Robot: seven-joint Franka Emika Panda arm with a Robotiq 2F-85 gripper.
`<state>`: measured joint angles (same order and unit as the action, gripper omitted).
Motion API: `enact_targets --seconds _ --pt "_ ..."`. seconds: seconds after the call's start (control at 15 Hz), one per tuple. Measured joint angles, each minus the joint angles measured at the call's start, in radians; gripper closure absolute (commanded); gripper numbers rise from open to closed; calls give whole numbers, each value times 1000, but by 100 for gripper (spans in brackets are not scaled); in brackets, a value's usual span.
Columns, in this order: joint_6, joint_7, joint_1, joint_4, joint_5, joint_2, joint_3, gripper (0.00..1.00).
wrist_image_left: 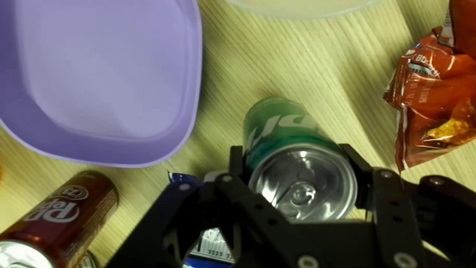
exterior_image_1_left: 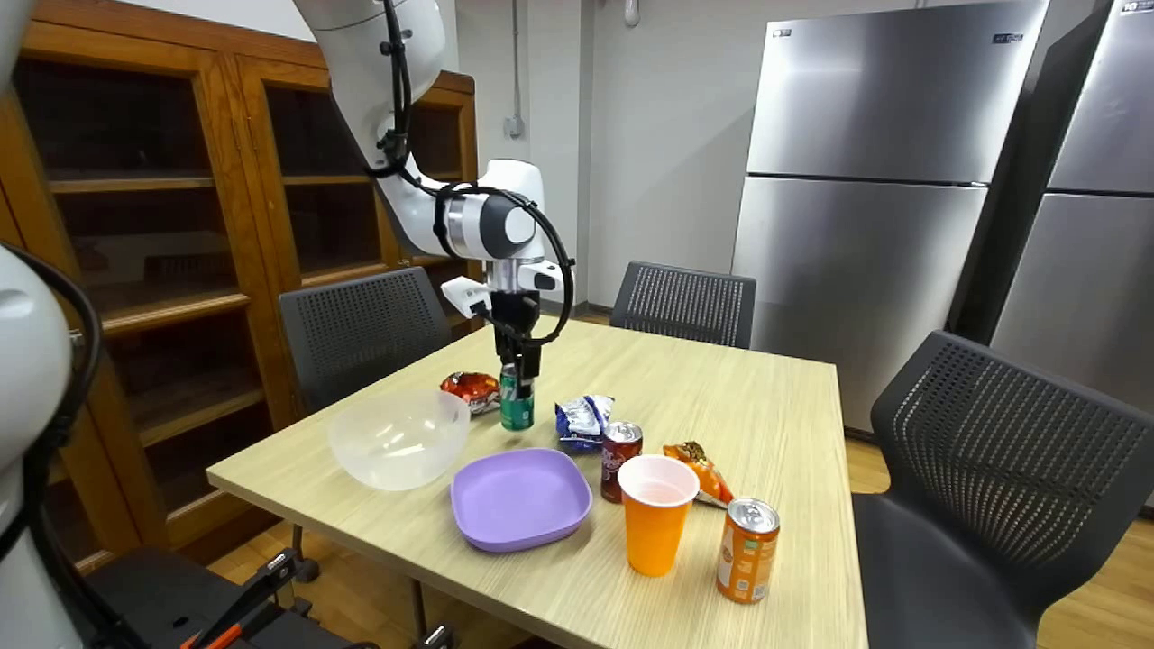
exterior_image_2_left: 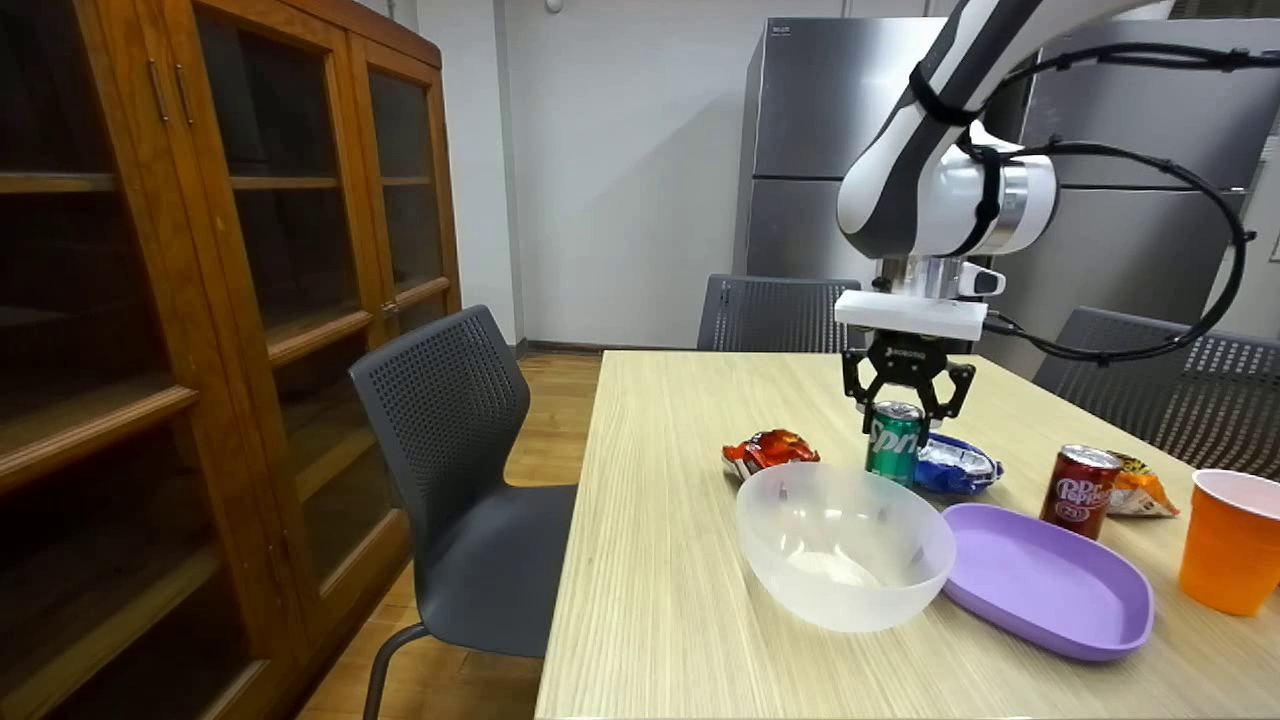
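Gripper (exterior_image_2_left: 898,428) is clamped on the green Sprite can (wrist_image_left: 299,160), a finger either side; can is upright, just beyond the translucent bowl (exterior_image_2_left: 850,605) in an exterior view. Bowl rim hides its base from there; can't say if it touches the table (exterior_image_1_left: 775,419). Wrist view: gripper blocks part of the blue snack bag (wrist_image_left: 215,247), red snack bag (wrist_image_left: 435,108) runs off the right edge, Dr Pepper can (wrist_image_left: 67,212) off the lower-left corner. Orange snack bag (exterior_image_2_left: 1140,490) is partly behind the Dr Pepper can, print hard to read; orange cup (exterior_image_2_left: 1230,560) is clipped at the right edge.

Containers: bowl has glare on its floor; purple plate (exterior_image_1_left: 521,496), right of it, shows its bare inside; cup is pale inside, bottom hard to make out. Orange can (exterior_image_1_left: 748,550) is right of the cup.

Tabletop is pale wood. Wooden cabinet (exterior_image_1_left: 252,225) left, dim behind dark glass; steel fridge (exterior_image_1_left: 865,297) far right; dark chair (exterior_image_1_left: 1028,469) right.
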<state>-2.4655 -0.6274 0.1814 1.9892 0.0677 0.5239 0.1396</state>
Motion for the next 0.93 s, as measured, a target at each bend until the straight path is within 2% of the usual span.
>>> enact_targets --seconds 0.47,0.93 --pt "-48 -68 -1 171 -38 -125 49 62" --pt "-55 -150 -10 267 -85 -170 74 62"
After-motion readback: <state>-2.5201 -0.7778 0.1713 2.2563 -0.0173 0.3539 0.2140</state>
